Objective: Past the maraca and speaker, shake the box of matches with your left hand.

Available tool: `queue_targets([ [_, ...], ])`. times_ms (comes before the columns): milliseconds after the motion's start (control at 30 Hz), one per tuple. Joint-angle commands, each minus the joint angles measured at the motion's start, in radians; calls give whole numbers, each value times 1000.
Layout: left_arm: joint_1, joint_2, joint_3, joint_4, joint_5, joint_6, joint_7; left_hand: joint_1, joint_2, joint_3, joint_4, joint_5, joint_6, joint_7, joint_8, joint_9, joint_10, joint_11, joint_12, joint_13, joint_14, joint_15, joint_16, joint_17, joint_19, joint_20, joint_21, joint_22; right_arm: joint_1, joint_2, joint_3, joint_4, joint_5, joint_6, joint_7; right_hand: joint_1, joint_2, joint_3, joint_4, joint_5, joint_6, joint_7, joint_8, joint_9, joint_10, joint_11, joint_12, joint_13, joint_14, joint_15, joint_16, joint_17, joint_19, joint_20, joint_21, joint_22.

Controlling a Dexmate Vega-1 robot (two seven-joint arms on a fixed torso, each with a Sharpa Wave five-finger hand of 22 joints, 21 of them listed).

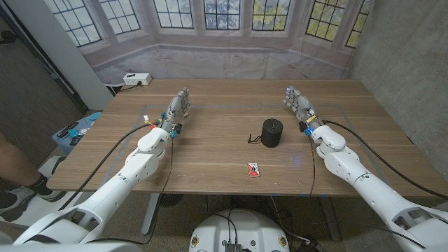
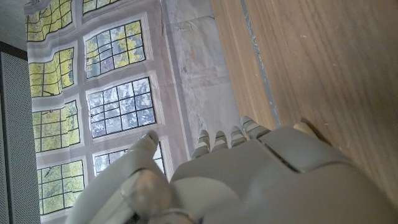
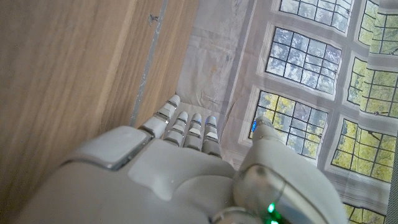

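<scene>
Above the wooden table [image 1: 210, 150], toward its far side, both hands hover on edge and hold nothing. Left hand [image 1: 178, 108] is at the far left part of the table, fingers extended and pointing away from the robot, close together, thumb apart from them. Right hand [image 1: 299, 105] mirrors it at the far right, fingers likewise stretched out and unloaded. Left wrist view confirms: palm side of the left hand [image 2: 249, 180], fingertips in a row beside the table edge, nothing between thumb and fingers. Right wrist view gives the same for the right hand [image 3: 161, 174]. Matchbox [image 1: 253, 169], small, red and white, lies flat well away from the left hand, nearer the robot and to that hand's right, close to the near table edge. Speaker [image 1: 271, 132], a black cylinder standing upright with a short cord at its base, sits between the two hands but closer to the right one, and just beyond the matchbox. Neither hand touches either object. Far-left table corner: a white power strip [image 1: 136, 79].
</scene>
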Motion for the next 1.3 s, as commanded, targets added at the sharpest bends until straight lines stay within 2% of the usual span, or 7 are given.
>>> queue_targets([
  [33,8,12,12,-26,12,20,3,10,0,8,-2,4,4,6,6,5,-1,5,5,1,-4,1,7,4,4,10,6,1,12,16,-13,24,-3,18,23,13,1,6,-1,4,7,1,6,1,7,0,7,1,7,-35,5,1,8,-63,7,3],
  [367,11,58,24,-95,39,56,-5,15,-1,13,-11,3,8,4,6,5,5,5,6,1,-3,3,5,3,4,11,5,1,-4,4,-9,-7,-11,22,12,17,2,8,-5,4,7,2,7,1,7,0,7,-1,7,-35,5,-4,7,-62,7,3],
  [700,10,140,43,-181,93,109,-27,30,-10,20,-34,2,12,0,6,5,12,2,8,1,-2,0,4,2,8,9,5,-1,-1,6,-11,3,-11,30,22,21,4,10,-8,4,8,2,7,1,8,0,8,-2,7,-35,5,-9,7,-63,8,3],
  [833,11,180,51,-224,134,129,-24,49,-17,28,-60,3,16,-12,7,5,18,-8,9,1,0,-7,4,2,12,11,5,-2,6,20,-13,29,-10,47,28,24,5,11,-10,4,8,2,7,1,8,1,8,-3,6,-35,6,-11,6,-64,8,3],
  [967,11,228,66,-276,227,144,13,64,-19,34,-80,4,23,-22,8,5,22,-11,9,2,1,-11,3,2,20,11,6,-2,14,37,-13,62,-5,66,37,26,6,12,-12,4,9,3,8,1,9,2,9,-4,8,-35,7,-13,7,-63,9,3],
  [1300,-9,265,93,-336,400,131,66,90,-25,41,-123,2,70,-29,17,6,60,-23,20,3,27,-29,8,0,65,15,17,-1,29,53,-4,116,16,91,69,32,10,17,-16,4,13,4,9,1,10,5,9,-5,10,-32,8,-19,13,-61,11,3],
])
